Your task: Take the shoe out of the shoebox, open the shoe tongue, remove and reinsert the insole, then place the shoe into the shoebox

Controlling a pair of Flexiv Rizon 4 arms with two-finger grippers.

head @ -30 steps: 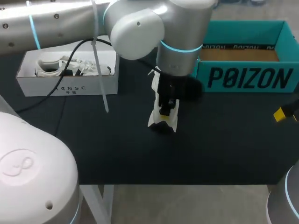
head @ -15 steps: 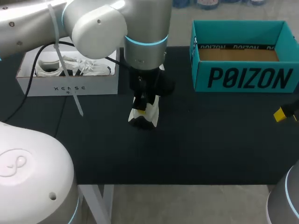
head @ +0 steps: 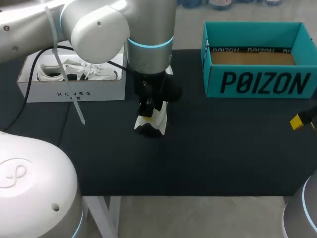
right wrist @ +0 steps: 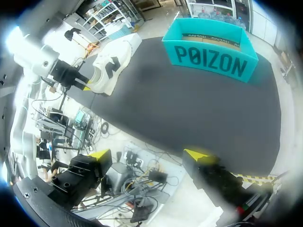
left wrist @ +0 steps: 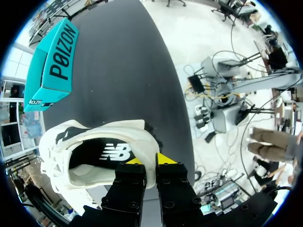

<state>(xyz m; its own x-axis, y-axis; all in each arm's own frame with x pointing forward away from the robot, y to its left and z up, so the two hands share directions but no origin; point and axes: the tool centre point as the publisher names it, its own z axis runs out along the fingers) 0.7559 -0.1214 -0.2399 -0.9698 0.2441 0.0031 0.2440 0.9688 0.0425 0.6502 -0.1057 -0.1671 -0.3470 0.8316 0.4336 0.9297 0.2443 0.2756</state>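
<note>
A white shoe (head: 154,124) with a black inside stands over the black table, left of the middle. My left gripper (head: 147,117) comes down on it from above and is shut on its heel collar. The left wrist view has the collar wall of the shoe (left wrist: 94,142) pinched between the yellow tips of that gripper (left wrist: 150,163). The open teal shoebox (head: 257,82) sits at the back right, with a brown floor and nothing in it. My right gripper (right wrist: 149,156) stands open and holds nothing, off the table's right front edge; one yellow tip (head: 296,121) shows in the head view.
A white box (head: 74,91) at the back left holds another white shoe (head: 74,72). A cable and a white zip tie hang from my left arm in front of it. Bare black tabletop (head: 223,148) lies between the shoe and the teal box.
My left arm has carried the shoe to the left, away from the teal shoebox, and has nearly stopped. The right gripper has stayed put.
</note>
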